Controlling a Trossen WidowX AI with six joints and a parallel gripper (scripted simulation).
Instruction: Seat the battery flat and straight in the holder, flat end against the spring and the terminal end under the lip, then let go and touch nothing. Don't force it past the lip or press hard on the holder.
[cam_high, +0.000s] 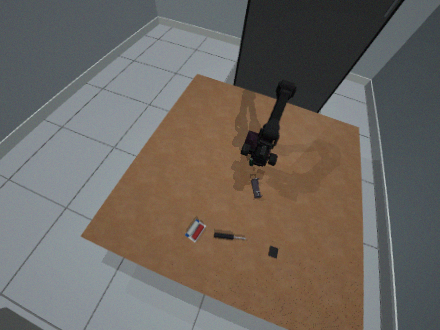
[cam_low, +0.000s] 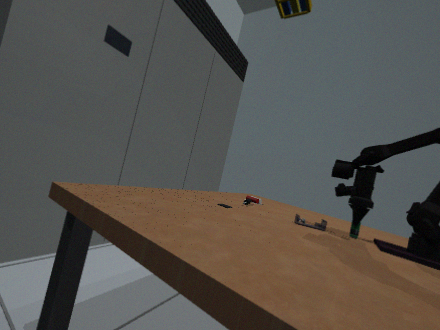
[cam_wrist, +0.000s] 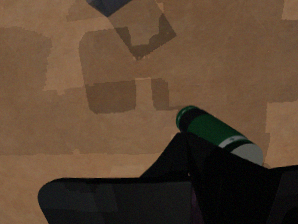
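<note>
The green battery (cam_high: 251, 162) (cam_low: 354, 232) (cam_wrist: 215, 131) stands roughly upright on the table, outside the holder, its silver end up beside the fingers. My gripper (cam_low: 356, 223) (cam_wrist: 184, 139) is shut with nothing between its fingers. Its tips are low and very close to the battery; whether they touch it is unclear. The fingers hide part of the battery's silver end in the wrist view. The grey holder (cam_high: 256, 188) (cam_low: 312, 226) lies empty on the table a short way from the battery. Only its corner (cam_wrist: 107, 6) shows at the top of the wrist view.
A white tray with a red and a white cylinder (cam_high: 198, 230) (cam_low: 253, 200) lies on the wooden table (cam_high: 165, 175) (cam_low: 200, 240). Beside it lies a black-handled screwdriver (cam_high: 224, 235). A small dark square (cam_high: 273, 251) (cam_low: 224, 205) lies farther right in the top view.
</note>
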